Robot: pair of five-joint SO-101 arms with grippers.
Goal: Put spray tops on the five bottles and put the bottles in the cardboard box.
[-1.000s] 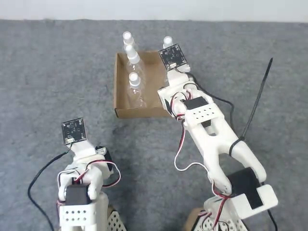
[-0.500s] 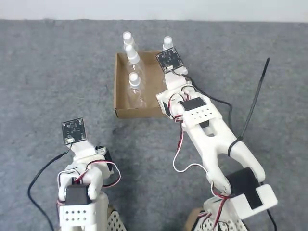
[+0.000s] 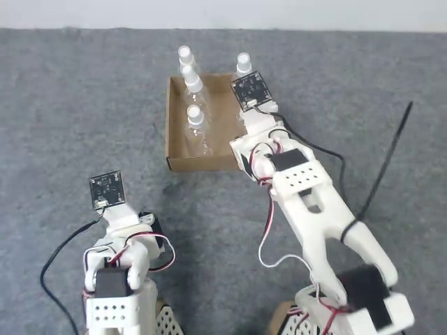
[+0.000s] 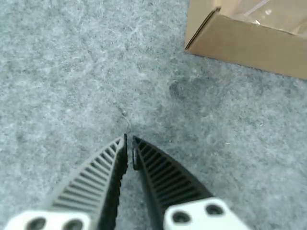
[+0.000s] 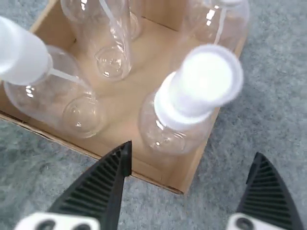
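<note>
Since nothing near it is calling for work, the left end effector [image 4: 128, 140] is hanging closed and empty above the grey felt-covered table [image 4: 67, 72], near left, well short of the brown cardboard box [image 4: 249, 43]. Farther off, the right end effector [image 5: 192, 149] is hovering over the box's near right corner. Its fingers are spreading wide and gripping nothing, seemingly because the clear plastic bottle with a white spray top [image 5: 199, 98] beneath it is standing freely inside. Beyond, further capped clear bottles [image 5: 45, 91] are standing in the box, so the task is looking nearly or fully complete.
</note>
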